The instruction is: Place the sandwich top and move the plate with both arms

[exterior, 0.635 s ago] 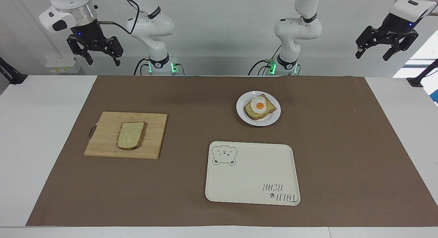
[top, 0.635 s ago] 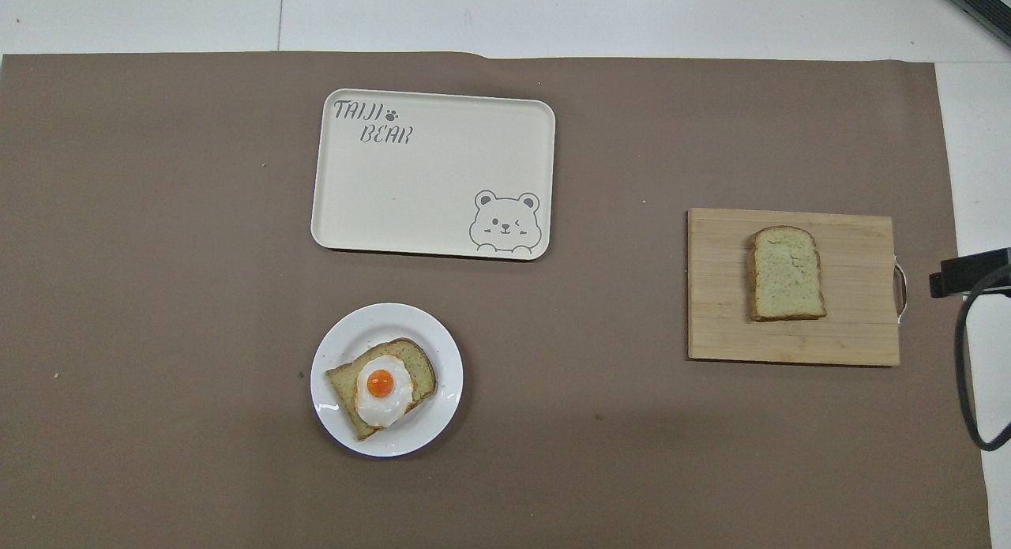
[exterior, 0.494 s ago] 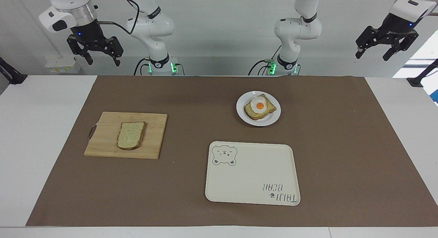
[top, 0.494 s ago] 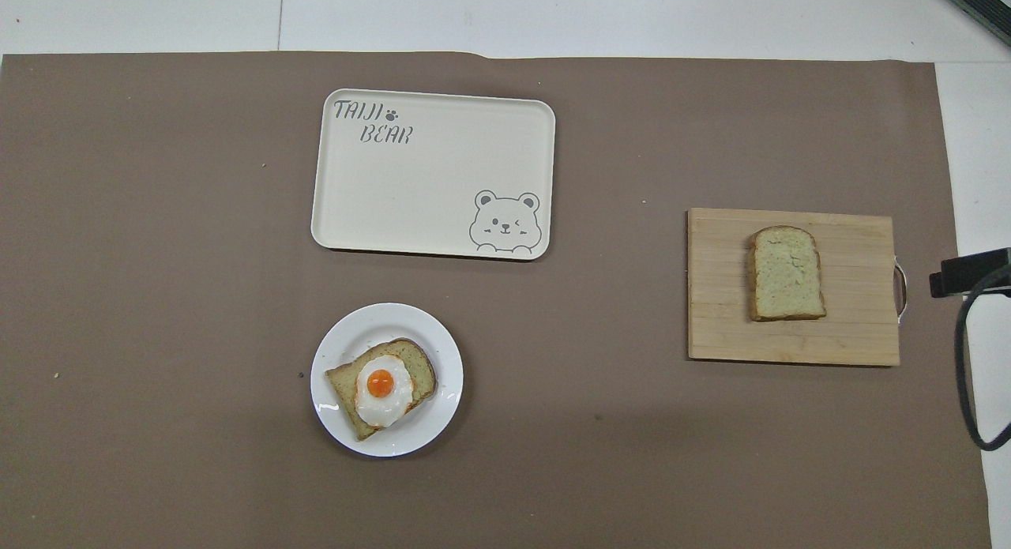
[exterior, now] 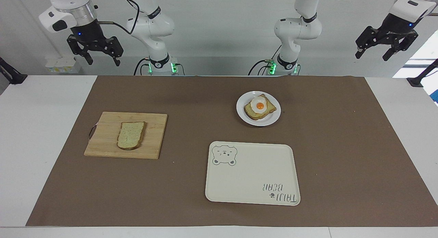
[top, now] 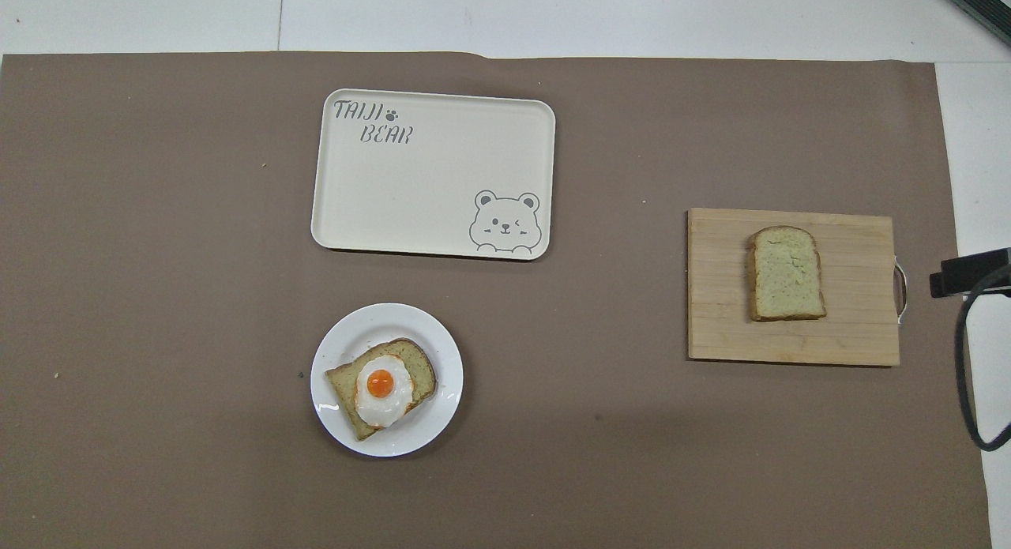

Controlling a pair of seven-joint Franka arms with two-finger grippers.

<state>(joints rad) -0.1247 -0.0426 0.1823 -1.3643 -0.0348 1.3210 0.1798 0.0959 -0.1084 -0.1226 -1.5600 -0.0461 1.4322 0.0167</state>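
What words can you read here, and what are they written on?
"TAIJI BEAR", with a small paw print after TAIJI: printed on the cream tray, in the corner across from its bear face.
No other words or numbers show on the plate, the cutting board or the arms.
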